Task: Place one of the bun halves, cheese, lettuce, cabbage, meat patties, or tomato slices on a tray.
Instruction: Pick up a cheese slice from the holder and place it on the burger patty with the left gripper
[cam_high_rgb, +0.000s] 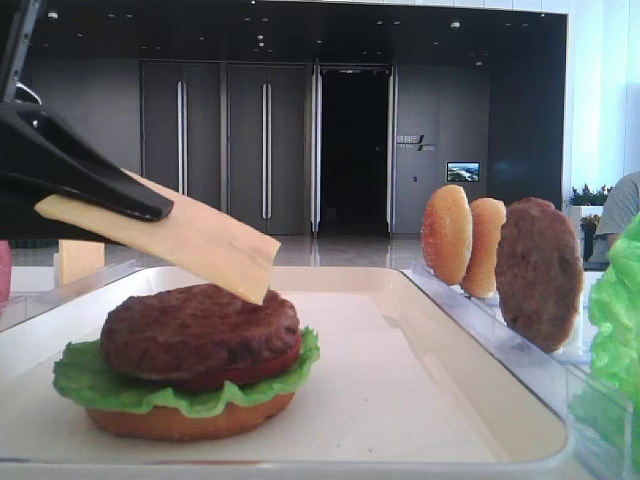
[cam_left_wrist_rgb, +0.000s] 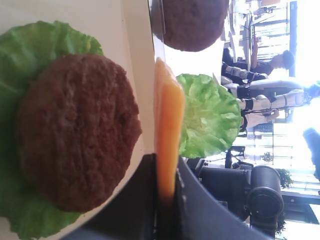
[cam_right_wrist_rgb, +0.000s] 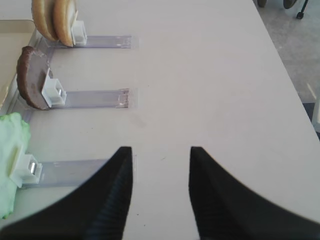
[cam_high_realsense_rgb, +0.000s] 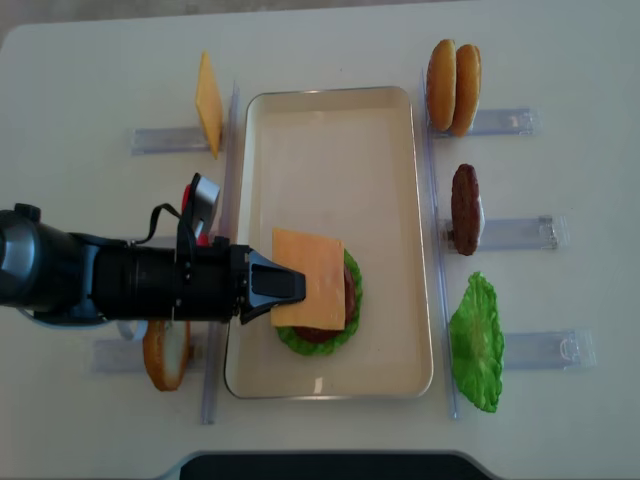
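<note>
- Left arm (cam_high_realsense_rgb: 100, 280) lay low and level, reaching in from the left side of the table over the long rim of the tray (cam_high_realsense_rgb: 385, 100).
- Left gripper (cam_high_realsense_rgb: 285, 283) was clamped on one edge of a cheese slice (cam_high_realsense_rgb: 310, 278); jaws tight together on it, slice seen edge-on between them in the left wrist view.
- Cheese slice hung above the stack, tilted, its free corner dipping close to the top of the meat patty (cam_high_rgb: 200, 330); contact between them could not be settled.
- Stack sat on the tray, bottom to top: bun half (cam_high_rgb: 190, 422), lettuce (cam_high_rgb: 90, 382), tomato slice (cam_high_rgb: 250, 370), meat patty.
- Right gripper (cam_right_wrist_rgb: 161, 172) hovered over bare table to the right of the tray, fingers spread apart, holding nothing.
- Clear racks (cam_high_realsense_rgb: 515, 232) right of the tray held 2 bun halves (cam_high_realsense_rgb: 452, 87), 1 spare patty (cam_high_realsense_rgb: 465, 208) and a lettuce leaf (cam_high_realsense_rgb: 477, 342), all on edge.
- Left of the tray: a second cheese slice (cam_high_realsense_rgb: 208, 103) upright in a rack, and another bun half (cam_high_realsense_rgb: 165, 355) near the arm.
</note>
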